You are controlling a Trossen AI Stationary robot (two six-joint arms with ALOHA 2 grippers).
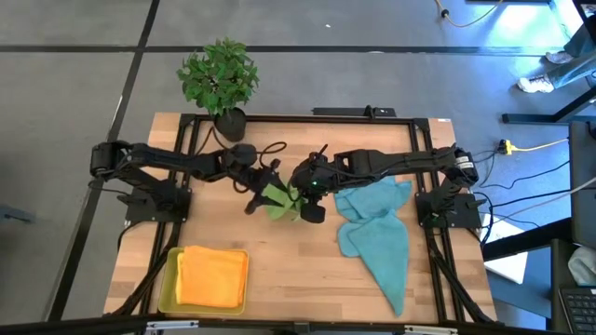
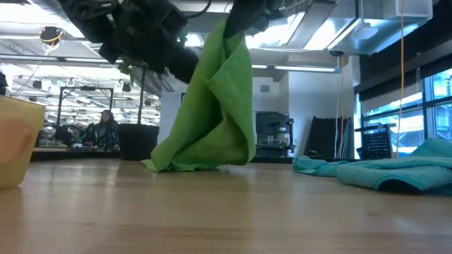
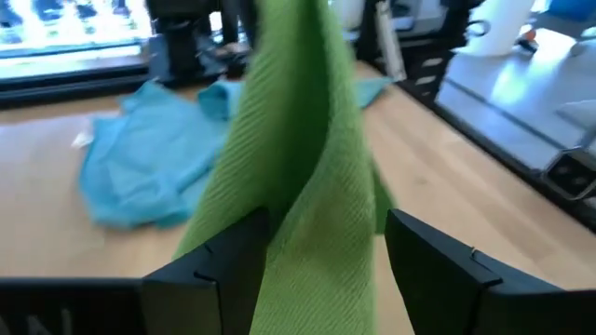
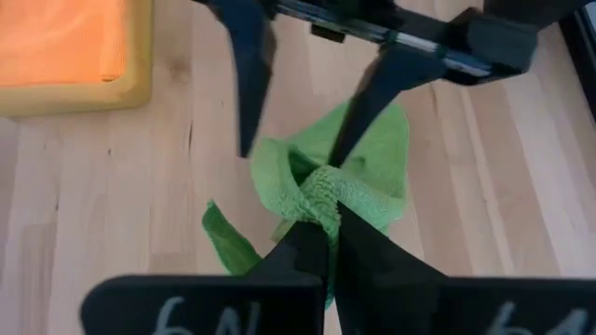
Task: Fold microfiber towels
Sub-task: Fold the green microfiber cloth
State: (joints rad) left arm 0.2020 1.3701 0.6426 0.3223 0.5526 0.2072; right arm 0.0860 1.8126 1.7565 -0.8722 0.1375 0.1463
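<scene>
Green towel (image 1: 278, 200) hangs pinched in right hand (image 4: 328, 244), between left hand's (image 3: 321, 256) spread fingers.

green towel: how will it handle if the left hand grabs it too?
Probably floppy: the green towel hangs in soft folds from the shut right hand, its bottom bunched on the table. Likely light. Between the open left hand's fingers it should squash, not resist.

Right gripper (image 4: 326, 237): fingers pinched on green towel (image 4: 372, 172).
Left gripper (image 4: 293, 154): fingers spread, beyond the pinch, straddling the towel.
</scene>
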